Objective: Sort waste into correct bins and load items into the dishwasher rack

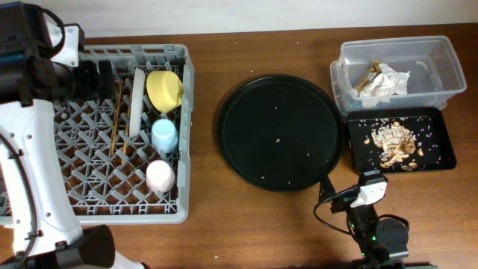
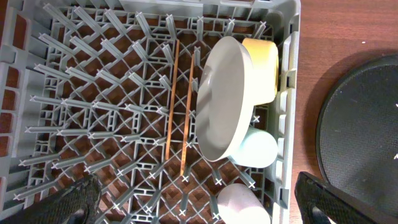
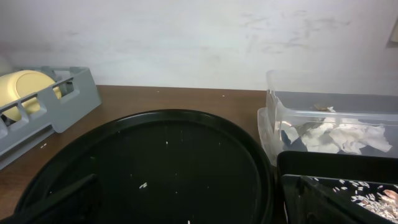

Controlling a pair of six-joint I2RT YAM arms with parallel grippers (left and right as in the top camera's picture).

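The grey dishwasher rack (image 1: 75,161) holds the pale plate (image 1: 136,101) on edge, the yellow bowl (image 1: 165,90), the blue cup (image 1: 165,136), the pink cup (image 1: 160,176) and the chopsticks (image 1: 117,116). My left gripper (image 2: 196,186) is open and empty, high above the rack (image 2: 93,112), plate (image 2: 224,99) and chopsticks (image 2: 169,106). White napkins (image 1: 386,81) lie in the clear tub (image 1: 441,71). Brown food scraps (image 1: 393,142) lie in the shallow black tray (image 1: 441,161). My right gripper (image 3: 193,193) is open and empty, low at the round tray's front right edge (image 1: 327,188).
The large round black tray (image 1: 280,133) sits mid-table with only small crumbs on it, and fills the lower left and middle of the right wrist view (image 3: 155,162). The tub (image 3: 329,124) stands behind the black tray at the right. My left arm runs along the rack's left side.
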